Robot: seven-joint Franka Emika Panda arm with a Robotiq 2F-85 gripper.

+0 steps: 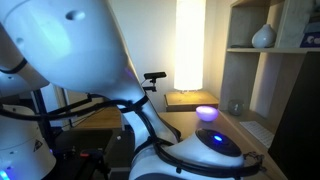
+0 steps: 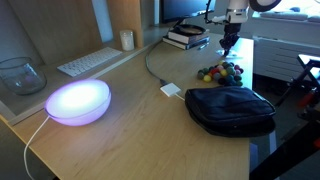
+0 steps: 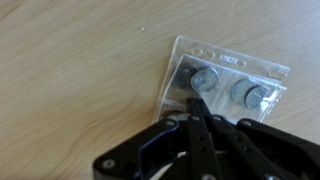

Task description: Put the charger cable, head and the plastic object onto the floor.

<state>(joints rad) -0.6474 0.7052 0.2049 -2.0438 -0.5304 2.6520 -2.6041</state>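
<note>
Pale wood tabletop crowded in an exterior view: glowing violet dome lamp at the near corner, glass bowl and white keyboard behind it, black pouch toward the open edge. Just beside the pouch, the head, small and white, flat on the wood, with the charger cable trailing from it toward the back of the desk. Between pouch and robot, a cluster of coloured pieces; farther back, a stack of books.

Gripper at the far end of the table, pointing straight down from the arm at the top edge, well apart from head and cable. Clenched: in the wrist view, black fingers pressed together, gripper tip over the near edge of the plastic object, a clear flat packet with several round metal discs inside, lying on the wood. Impossible to tell whether nipping that edge or only touching it.

Packet clear only from the wrist, just a pale flat shape under the gripper tip in the exterior view of the tabletop. An exterior view largely blocked by the white arm, leaving the dome lamp, a tall lit column of light and a shelf with a pale vase.
</note>
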